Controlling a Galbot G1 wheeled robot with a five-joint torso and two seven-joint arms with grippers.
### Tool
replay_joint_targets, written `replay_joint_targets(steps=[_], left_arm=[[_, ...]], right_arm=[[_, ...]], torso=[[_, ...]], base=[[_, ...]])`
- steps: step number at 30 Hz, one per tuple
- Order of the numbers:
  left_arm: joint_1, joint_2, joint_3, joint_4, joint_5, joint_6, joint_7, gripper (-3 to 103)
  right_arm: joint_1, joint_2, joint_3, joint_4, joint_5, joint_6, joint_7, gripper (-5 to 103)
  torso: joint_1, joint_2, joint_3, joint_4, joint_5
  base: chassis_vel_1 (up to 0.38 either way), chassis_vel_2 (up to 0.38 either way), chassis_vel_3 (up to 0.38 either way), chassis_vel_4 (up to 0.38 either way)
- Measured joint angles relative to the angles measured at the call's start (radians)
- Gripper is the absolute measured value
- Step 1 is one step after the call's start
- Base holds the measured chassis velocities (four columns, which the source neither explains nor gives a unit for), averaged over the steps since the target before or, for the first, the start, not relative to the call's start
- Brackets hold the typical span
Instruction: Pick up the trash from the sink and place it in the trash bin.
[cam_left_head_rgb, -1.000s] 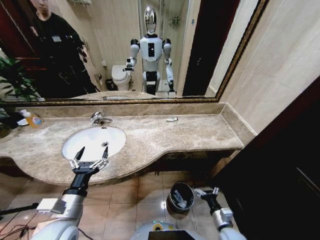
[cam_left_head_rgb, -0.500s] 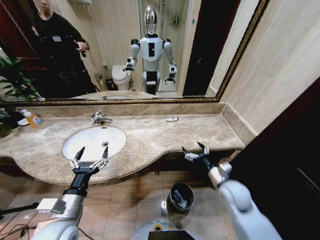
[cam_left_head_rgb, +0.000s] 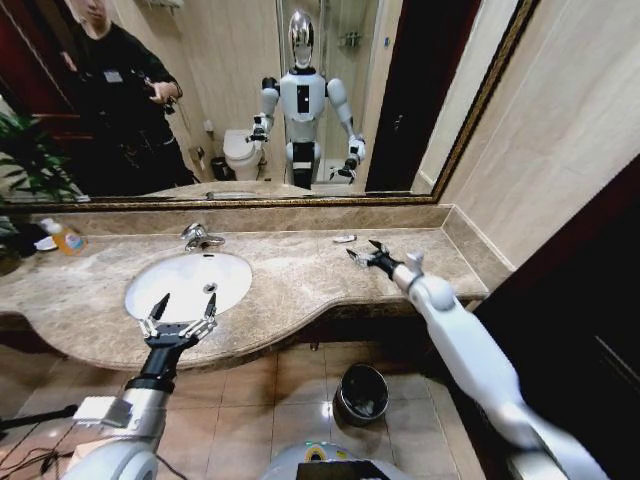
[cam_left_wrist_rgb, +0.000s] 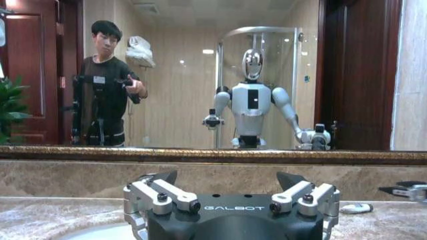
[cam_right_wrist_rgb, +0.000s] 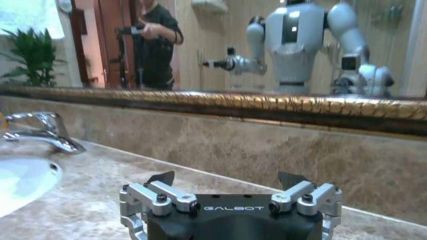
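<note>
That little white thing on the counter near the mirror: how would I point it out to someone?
Start at the beige-brown marble countertop right of the white sink. Against the back ledge lies a small white tube, flat and alone, just beyond the right gripper with its open fingers. It's the sole loose item on that side.

Marble countertop: white sachet, orange-liquid bottle.

Warm, soft indoor light, bright shine on the white sink, dim brown floor below, dark right edge, curved bending at the corners, mirror reflections a little blurry
</note>
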Motion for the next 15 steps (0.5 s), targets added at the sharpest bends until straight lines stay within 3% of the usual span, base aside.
replay_joint_targets(steps=[8, 15], left_arm=[[0.000, 0.000, 0.000, 0.000, 0.000, 0.000, 0.000, 100], [0.000, 0.000, 0.000, 0.000, 0.000, 0.000, 0.000, 100]], right_arm=[[0.255, 0.086, -0.051, -0.352, -0.160, 0.059, -0.158, 100], [0.364, 0.112, -0.121, -0.462, -0.204, 0.004, -0.176, 100]], torso=[[0.000, 0.000, 0.000, 0.0000, -0.0001], [0.000, 0.000, 0.000, -0.0001, -0.0001]], base=[[0.000, 0.000, 0.000, 0.000], [0.000, 0.000, 0.000, 0.000]])
